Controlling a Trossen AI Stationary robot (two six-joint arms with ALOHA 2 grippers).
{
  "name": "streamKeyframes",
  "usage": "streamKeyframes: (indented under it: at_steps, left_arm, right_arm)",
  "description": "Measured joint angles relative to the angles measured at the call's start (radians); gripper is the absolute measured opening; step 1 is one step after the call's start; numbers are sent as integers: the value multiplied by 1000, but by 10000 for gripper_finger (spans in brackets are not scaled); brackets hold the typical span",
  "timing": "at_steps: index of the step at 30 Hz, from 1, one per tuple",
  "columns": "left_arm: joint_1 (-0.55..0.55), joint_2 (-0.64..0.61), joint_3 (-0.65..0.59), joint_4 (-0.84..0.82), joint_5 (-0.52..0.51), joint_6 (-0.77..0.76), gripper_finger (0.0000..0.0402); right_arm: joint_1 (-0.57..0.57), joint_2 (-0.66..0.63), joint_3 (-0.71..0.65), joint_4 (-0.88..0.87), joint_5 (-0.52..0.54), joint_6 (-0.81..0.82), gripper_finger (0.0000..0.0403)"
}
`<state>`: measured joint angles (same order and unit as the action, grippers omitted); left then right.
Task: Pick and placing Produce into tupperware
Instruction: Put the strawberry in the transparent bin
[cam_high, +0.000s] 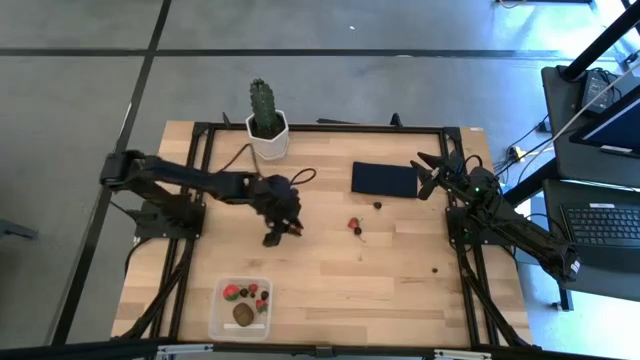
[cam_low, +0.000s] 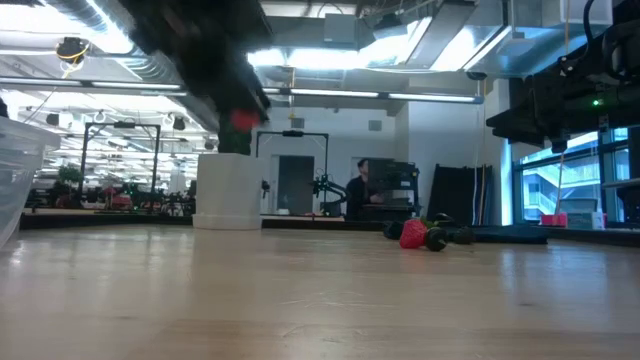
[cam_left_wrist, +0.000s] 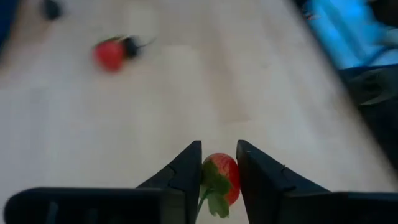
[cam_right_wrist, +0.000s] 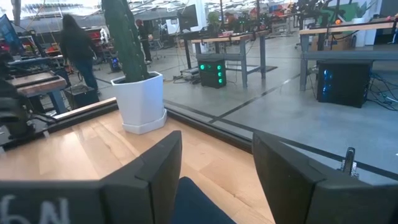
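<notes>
On the pale wooden tabletop, a clear square plastic tupperware box sits by the near edge, already holding several fruits. Toward the middle, the left gripper pinches a small red strawberry between its narrowed fingers, lifted off the wood. The right gripper waits part-open near the far right corner, empty.
</notes>
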<state>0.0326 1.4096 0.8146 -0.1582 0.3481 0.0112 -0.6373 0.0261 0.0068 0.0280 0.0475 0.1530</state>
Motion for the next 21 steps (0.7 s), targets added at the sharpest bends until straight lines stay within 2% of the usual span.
streamKeyframes:
  at_steps: [5, 10, 13, 15, 18, 21]
  left_arm:
    - [-122, -134, 0, -40, 68, -100, 63]
    - [-278, -206, 1, -96, 66, -310, 42]
    - [-378, -212, 1, -131, 4, -436, 17]
    - [-433, -212, 1, -139, -68, -451, 4]
    - [-493, -212, 1, -153, -178, -456, 9]
    - [-536, -212, 2, -157, -237, -476, 17]
  right_arm:
    - [0, 0, 0, 0, 0, 9, 198]
    - [0, 0, 0, 0, 0, 42, 198]
    - [0, 0, 0, 0, 0, 55, 198]
    - [0, 0, 0, 0, 0, 55, 198]
    - [0, 0, 0, 0, 1, 56, 198]
    - [0, 0, 0, 0, 1, 75, 198]
